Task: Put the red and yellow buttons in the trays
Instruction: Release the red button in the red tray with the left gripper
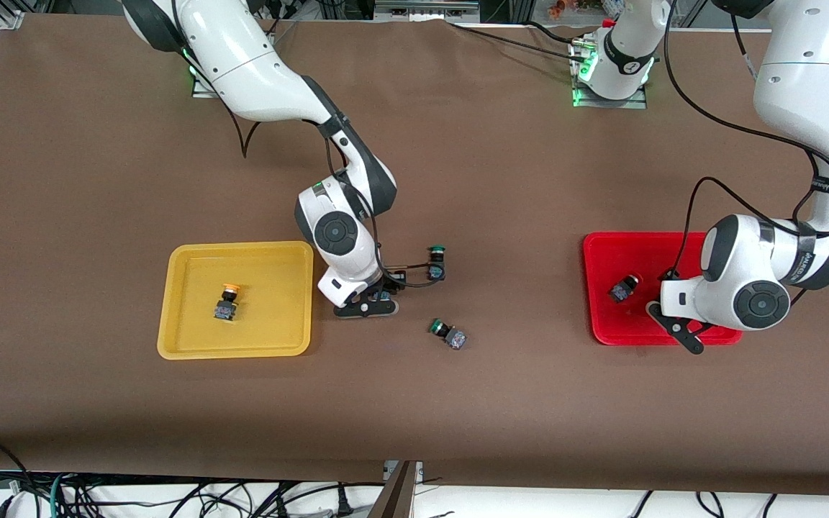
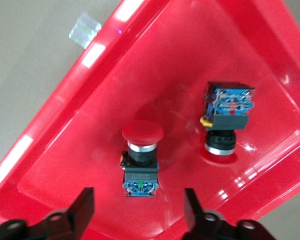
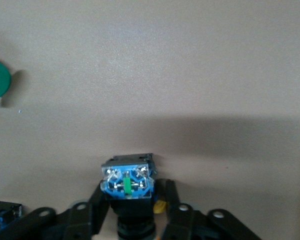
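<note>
Yellow tray (image 1: 170, 302): one yellow-cap button (image 1: 227, 302) near its middle, bare floor all round it, open from above. Right gripper (image 1: 375, 298) low at table btwn yellow tray and the green-cap button (image 1: 436, 262), fingers closing on a button (image 3: 128, 182) w/ blue base up; arm blocks that gap.

Second green-cap button (image 1: 448, 334) lies nearer front camera, apart from gripper, free all round.

Red tray (image 1: 601, 252): two red buttons, both lying on their sides, apart from each other. Left gripper (image 2: 139, 210) over tray, fingers wide, straddling one w/o contact. Table mid-span btwn green buttons and red tray bare.
</note>
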{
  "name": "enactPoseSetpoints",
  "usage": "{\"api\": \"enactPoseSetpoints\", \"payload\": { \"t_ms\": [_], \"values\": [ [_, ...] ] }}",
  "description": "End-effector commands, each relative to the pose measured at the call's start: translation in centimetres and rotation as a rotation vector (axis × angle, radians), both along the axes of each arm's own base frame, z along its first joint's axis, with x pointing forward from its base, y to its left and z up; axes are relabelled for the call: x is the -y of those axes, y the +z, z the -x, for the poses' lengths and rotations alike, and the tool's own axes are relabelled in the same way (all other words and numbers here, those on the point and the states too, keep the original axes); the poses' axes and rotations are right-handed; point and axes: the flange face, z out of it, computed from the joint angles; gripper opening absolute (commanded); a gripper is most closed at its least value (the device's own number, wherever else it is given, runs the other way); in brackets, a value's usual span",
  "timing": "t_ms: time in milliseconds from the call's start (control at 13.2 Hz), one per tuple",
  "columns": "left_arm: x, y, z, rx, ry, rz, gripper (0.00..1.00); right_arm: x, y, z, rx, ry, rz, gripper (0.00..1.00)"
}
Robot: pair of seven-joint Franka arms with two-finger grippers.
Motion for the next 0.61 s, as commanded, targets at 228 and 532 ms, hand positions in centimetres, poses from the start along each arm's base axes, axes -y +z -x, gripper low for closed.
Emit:
{"api": "enactPoseSetpoints", "payload": {
  "t_ms": [228,532],
  "values": [
    [6.5,11.4,0.2,0.103,0.052,0.041,1.0,0.5,1.4,-1.0,0.028,0.01,0.001,0.16],
    [10.9,20.7,2.0,0.174,0.335,0.112,1.0,5.7,6.2,-3.9,-0.008,0.007,0.02,0.16]
  ]
}}
